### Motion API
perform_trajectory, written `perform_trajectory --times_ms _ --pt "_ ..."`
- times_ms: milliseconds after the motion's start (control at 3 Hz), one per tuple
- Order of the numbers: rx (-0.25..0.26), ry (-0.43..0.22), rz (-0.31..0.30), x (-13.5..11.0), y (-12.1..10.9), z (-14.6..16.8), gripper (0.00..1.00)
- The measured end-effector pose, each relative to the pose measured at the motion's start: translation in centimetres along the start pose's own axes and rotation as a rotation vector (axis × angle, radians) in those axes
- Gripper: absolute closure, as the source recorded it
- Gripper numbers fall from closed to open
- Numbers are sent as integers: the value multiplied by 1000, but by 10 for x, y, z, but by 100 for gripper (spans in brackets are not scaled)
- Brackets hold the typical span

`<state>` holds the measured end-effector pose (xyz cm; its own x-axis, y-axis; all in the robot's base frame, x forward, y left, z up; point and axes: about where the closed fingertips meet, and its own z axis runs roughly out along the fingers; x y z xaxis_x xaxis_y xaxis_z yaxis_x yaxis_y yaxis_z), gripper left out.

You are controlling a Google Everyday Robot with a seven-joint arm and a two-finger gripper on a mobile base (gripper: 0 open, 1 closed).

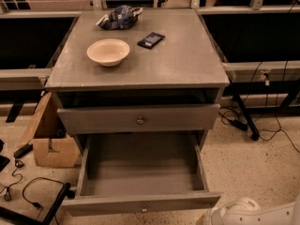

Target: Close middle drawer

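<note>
The middle drawer point(140, 203) is pulled far out of the grey cabinet point(187, 60). Its low front panel with a small brass knob point(144, 208) is near the bottom edge of the camera view, and its deep grey box point(140, 165) holds nothing. Above it sits the taller top drawer front point(93, 120) with its own knob point(140, 121). Only a white part of my arm point(246, 213) shows, at the bottom right, just right of the open drawer's front corner. My gripper is out of view.
On the cabinet top are a cream bowl point(108, 51), a dark flat packet point(151, 39) and a crumpled blue bag point(118, 17). A cardboard box point(49, 142) and cables point(33, 193) lie on the floor at left. Table legs and cables point(248, 121) are at right.
</note>
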<state>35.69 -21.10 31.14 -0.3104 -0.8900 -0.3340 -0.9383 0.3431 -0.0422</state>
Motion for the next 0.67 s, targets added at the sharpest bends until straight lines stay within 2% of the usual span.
perform_trajectory --times_ms 333,667 --pt "-9 -45 -53 -17 -6 32 100" --pt "-3 -74 -113 -38 -17 51 100"
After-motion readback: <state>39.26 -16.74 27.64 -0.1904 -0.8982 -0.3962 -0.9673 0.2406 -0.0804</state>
